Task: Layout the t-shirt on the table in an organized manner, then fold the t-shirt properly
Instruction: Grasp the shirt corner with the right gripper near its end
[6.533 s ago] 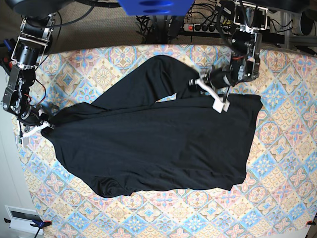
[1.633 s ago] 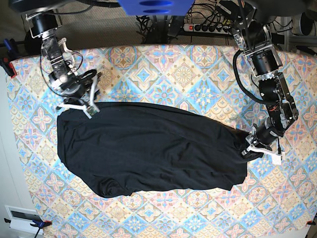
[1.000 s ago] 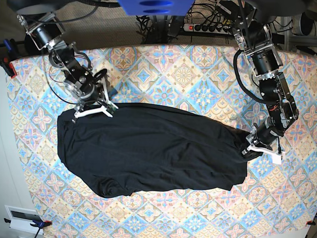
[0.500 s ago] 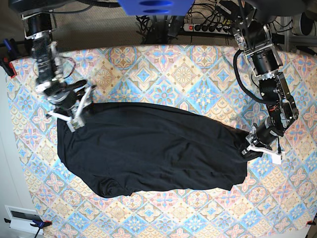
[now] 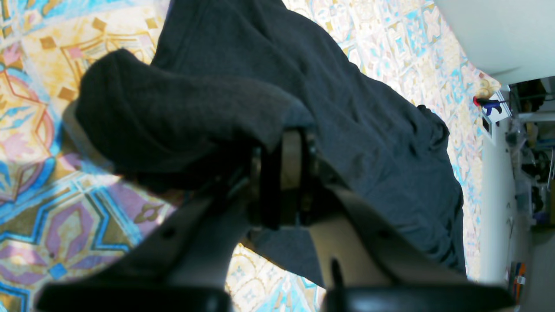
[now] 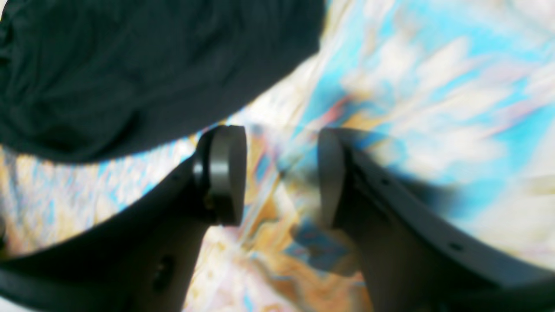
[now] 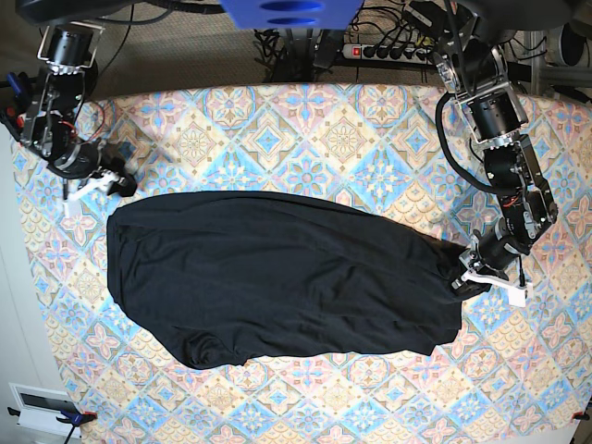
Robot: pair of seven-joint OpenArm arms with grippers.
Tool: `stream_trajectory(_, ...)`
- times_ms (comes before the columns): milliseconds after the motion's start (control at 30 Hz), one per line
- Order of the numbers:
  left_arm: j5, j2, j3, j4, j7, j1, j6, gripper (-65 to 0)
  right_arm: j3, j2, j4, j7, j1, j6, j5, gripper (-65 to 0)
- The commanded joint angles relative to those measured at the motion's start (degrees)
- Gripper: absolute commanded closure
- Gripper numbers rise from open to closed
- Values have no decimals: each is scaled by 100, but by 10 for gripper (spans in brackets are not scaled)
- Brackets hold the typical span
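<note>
The t-shirt (image 7: pixel 277 277) lay as one dark, rumpled oblong across the middle of the table (image 7: pixel 351 129), its long axis running from one side of the table to the other. The bottom edge sagged in a curve towards the near side. No sleeve or collar showed clearly, so which end was the neck I could not tell.

The left gripper (image 7: pixel 483 280) sat at one end of the t-shirt, pinched nearly closed on a bunched corner of the cloth — its wrist view showed fabric (image 5: pixel 182 125) heaped over the fingers (image 5: pixel 291 164) and caught between them. The right gripper (image 7: pixel 91 183) hung just off the opposite end of the t-shirt, above bare table; its jaws stood wide with nothing between them, and the black hem (image 6: pixel 130 78) lay close by but not touching.

The step in hand looked like spreading rather than folding. To do it well, I judged, the free gripper would want a clean hold on the outermost corner at its end of the t-shirt, taking a single layer and not a wad. Both ends could then be drawn apart along the long axis, low over the table, until the slack went out. Pulling too high or unevenly might drag the whole t-shirt sideways instead of flattening it.
</note>
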Motion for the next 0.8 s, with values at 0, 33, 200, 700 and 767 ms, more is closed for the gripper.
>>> stream_trajectory(0,-114,-75,-4,97,-95,-131,-38,-1,48,69,79,76,88,43,126,-257)
stream_trajectory(33,-114,-75,-4,97,-95,-131,-38,-1,48,17,62,76,88,43,126,-257)
stream_trajectory(200,-114,-75,-4,97,-95,-122,-38,-1,13,-221,53,120,255,43,126,-259)
stream_trajectory(700,-122,-101,-13,97,-95,-43,-38,-1,4,-405,-431,103,695,43,126,-257)
stream_trajectory(767,-122,-101,-13,97,-95,-43,-38,-1,4,-405,-387,67,651,43,126,-257)
